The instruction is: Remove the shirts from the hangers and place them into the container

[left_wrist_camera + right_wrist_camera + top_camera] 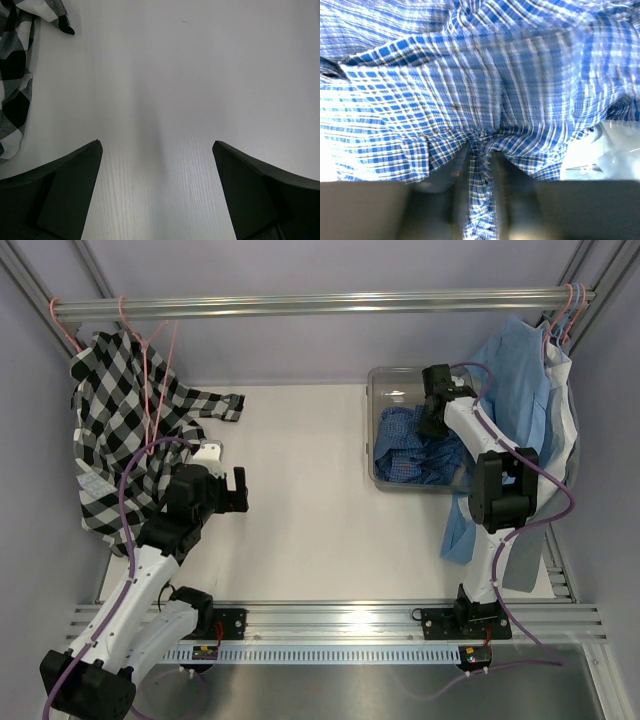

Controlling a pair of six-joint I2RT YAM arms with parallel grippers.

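Note:
The black-and-white check shirt (120, 430) hangs at the left on a pink hanger (150, 390), its lower part draped on the table; its edge shows in the left wrist view (15, 75). My left gripper (238, 490) (156, 145) is open just right of it, over bare table, holding nothing. The blue check shirt (405, 445) lies bunched in the clear container (385, 380). My right gripper (432, 420) (481, 165) is down in the container, and a narrow fold of that shirt (480, 75) sits between its opening fingers.
A metal rail (330, 305) crosses the back. Plain light blue and white garments (520, 390) hang at the right on pink hangers (570, 310), close behind my right arm. The white table (300, 500) lies between the arms.

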